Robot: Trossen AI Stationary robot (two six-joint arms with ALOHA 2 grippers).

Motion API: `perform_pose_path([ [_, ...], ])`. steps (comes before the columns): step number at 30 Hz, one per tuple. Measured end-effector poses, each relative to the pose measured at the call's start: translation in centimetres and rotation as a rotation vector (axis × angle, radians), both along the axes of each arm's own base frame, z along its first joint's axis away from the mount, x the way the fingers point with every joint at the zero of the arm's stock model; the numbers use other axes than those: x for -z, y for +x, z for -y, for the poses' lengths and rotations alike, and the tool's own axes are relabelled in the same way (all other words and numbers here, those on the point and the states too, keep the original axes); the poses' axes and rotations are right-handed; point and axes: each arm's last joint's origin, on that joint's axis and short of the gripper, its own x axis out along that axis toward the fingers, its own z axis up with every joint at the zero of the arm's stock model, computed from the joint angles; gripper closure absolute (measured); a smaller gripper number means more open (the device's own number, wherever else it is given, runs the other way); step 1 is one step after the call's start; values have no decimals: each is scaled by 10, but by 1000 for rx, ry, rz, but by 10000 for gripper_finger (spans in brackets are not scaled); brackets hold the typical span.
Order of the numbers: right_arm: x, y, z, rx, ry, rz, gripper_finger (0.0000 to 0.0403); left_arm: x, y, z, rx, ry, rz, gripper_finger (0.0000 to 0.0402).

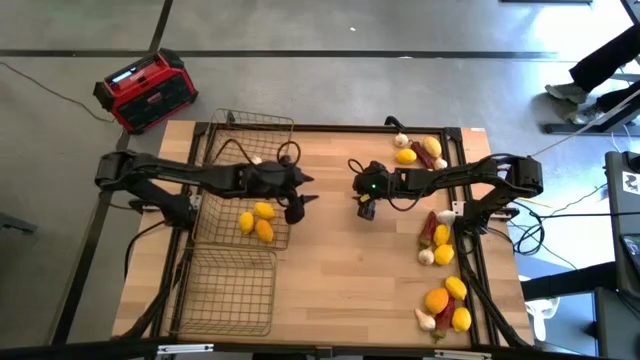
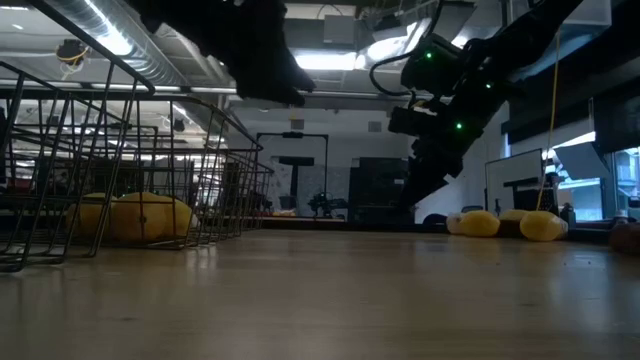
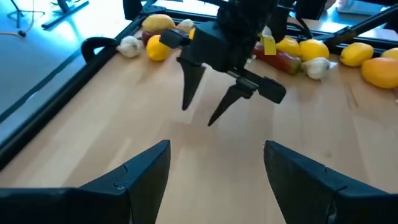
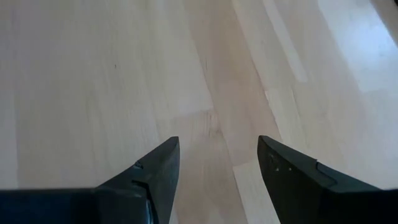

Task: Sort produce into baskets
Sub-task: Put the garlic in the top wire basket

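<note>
High view is showing both grippers hovering mid-desk, the left gripper (image 1: pixel 297 203) beside the middle basket (image 1: pixel 222 228) holding lemons (image 1: pixel 256 220). Left fingers (image 3: pixel 140 174) are standing apart, empty. The right gripper (image 1: pixel 364 205) is gaping over bare wood.

Far basket (image 1: pixel 250 125) partly hidden behind left arm, small produce (image 1: pixel 440 305) at table's right edge hard to identify

high: overhead, down | low: tabletop level | wrists: close, over table (image 1: pixel 330 270)
</note>
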Motion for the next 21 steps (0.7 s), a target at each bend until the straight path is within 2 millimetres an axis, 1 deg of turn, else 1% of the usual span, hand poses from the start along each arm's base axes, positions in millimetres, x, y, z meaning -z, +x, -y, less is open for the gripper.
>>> perform_pose_path([
  [6,-3,4,1,1,-10,46,191,6,5,3,-3,-24,-6,147],
  [10,-10,4,3,39,-45,-19,191,7,5,3,-4,-25,-8,147],
  [13,-22,-1,9,78,-65,-51,191,7,5,3,-3,-25,-8,147],
  [16,-32,-13,26,147,-84,-61,191,7,5,3,-3,-25,-10,147],
  [21,-42,-38,67,310,-93,-75,191,8,5,6,5,-25,-18,147],
])
